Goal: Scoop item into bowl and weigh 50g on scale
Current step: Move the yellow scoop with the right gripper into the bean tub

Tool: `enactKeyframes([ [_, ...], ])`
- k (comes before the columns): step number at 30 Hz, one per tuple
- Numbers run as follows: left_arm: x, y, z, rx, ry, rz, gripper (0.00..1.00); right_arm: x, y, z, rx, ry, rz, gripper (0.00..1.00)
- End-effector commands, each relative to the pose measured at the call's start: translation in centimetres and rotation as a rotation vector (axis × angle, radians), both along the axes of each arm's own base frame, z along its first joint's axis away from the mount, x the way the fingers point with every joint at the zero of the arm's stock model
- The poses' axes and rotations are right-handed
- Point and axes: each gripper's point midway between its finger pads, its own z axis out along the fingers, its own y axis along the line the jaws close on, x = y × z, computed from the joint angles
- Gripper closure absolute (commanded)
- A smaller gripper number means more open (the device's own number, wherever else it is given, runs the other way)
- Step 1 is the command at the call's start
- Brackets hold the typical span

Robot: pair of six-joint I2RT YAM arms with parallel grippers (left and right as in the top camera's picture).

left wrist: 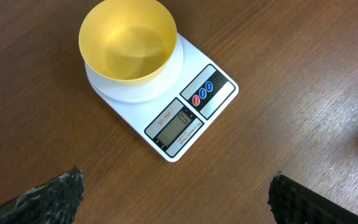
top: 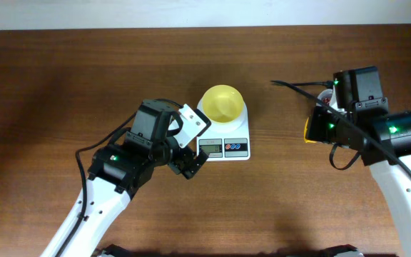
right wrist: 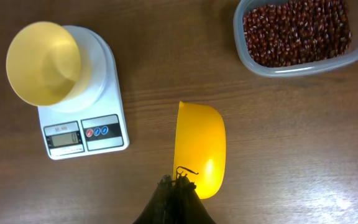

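Note:
The pale yellow bowl stands empty on the white scale. My left gripper hangs open just left of the scale's display, its fingers wide apart with only bare wood between them. My right gripper is shut on the handle end of a bright yellow scoop, which is turned on its side and holds nothing. The beans fill a clear container to the upper right in the right wrist view.
The right arm covers the bean container in the overhead view. A black cable runs over the table at the right. Brown wooden tabletop surrounds the scale.

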Motion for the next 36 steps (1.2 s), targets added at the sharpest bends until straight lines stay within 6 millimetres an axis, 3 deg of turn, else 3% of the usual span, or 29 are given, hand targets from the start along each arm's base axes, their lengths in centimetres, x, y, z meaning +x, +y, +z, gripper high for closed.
enactKeyframes([
  [1,-0.1,-0.1,0.3,-0.019,-0.003,-0.004,0.01,0.4,-0.2,0.9,-0.058,-0.040,0.078,0.96],
  [5,-0.1,-0.1,0.3,-0.019,-0.003,-0.004,0.01,2.5,-3.1,0.9,-0.100,-0.074,0.067,0.96],
  [11,-0.1,-0.1,0.3,-0.019,-0.003,-0.004,0.01,3.4,-9.5,-1.2,-0.022,-0.034,0.085,0.96],
  [14,-0.1,-0.1,0.3,-0.019,-0.003,-0.004,0.01,5.0,-12.6,-2.7,-0.041,-0.037,0.086,0.96],
  [20,-0.1,-0.1,0.3,-0.019,-0.003,-0.004,0.01,8.2,-13.4,-6.8,0.097,-0.038,0.154,0.96],
  [26,-0.1,-0.1,0.3,-0.019,-0.003,-0.004,0.01,10.8,-14.7,-7.5,0.039,-0.103,0.180,0.96],
  [31,-0.1,-0.1,0.3,-0.019,-0.003,-0.004,0.01,11.8,-15.5,-7.8,-0.005,-0.122,0.185,0.96],
  [36,-0.1,-0.1,0.3,-0.019,-0.003,-0.004,0.01,11.9,-16.2,-10.4,-0.009,-0.058,0.172,0.96],
])
